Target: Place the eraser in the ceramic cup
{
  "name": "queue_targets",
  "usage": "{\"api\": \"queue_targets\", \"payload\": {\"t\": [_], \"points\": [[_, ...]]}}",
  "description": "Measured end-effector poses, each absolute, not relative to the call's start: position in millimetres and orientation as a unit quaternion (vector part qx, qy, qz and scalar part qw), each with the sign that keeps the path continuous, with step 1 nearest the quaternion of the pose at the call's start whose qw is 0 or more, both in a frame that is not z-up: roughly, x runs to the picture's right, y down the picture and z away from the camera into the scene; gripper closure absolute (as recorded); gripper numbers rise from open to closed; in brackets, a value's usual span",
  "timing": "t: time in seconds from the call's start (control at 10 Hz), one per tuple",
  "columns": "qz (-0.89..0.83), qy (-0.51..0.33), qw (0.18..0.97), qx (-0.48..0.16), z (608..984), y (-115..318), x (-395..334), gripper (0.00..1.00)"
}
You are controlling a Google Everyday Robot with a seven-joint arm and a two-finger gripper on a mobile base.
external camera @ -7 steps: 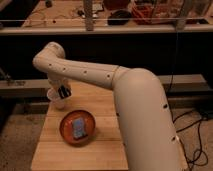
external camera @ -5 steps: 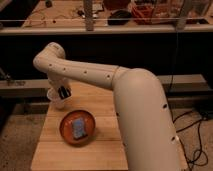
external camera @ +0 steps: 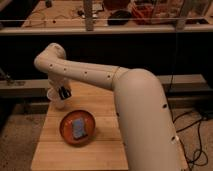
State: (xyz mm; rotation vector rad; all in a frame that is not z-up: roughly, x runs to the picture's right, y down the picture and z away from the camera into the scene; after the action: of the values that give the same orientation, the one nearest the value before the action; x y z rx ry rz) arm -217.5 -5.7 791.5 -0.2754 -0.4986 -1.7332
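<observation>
nothing seems to have moved since the earlier frames: the eraser [external camera: 78, 128], a grey-blue block, lies in the same spot in the middle of the orange plate [external camera: 64, 132], and the arm holds the same pose. the plate sits on the wooden desk [external camera: 47, 151] toward its left edge, roughly midway between front and back. the ceramic cup [external camera: 54, 96], small and white, appears near the desk's back left corner, apart from the plate. the end effector [external camera: 64, 92] hangs just beside the cup on its right, well above the desk and partly open; whether it holds the cup i cannot tell. the cream arm [external camera: 95, 76] reaches in from the desk's right side. black cables [external camera: 197, 132] lie on the floor beyond the right edge
</observation>
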Motion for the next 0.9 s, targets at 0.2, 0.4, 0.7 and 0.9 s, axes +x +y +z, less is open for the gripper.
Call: {"api": "queue_targets", "payload": {"t": [0.2, 0.4, 0.7, 0.9], "points": [[-0.750, -0.219, 0.612, -0.121, 792.7, -4.1, -216.9, 0.74], [-0.749, -0.221, 0.612, -0.122, 793.9, -2.6, -216.6, 0.71], [-0.748, -0.223, 0.613, -0.122, 794.7, -1.8, -216.0, 0.78], [-0.747, -0.225, 0.613, -0.124, 796.4, 0.2, -215.0, 0.78]]}}
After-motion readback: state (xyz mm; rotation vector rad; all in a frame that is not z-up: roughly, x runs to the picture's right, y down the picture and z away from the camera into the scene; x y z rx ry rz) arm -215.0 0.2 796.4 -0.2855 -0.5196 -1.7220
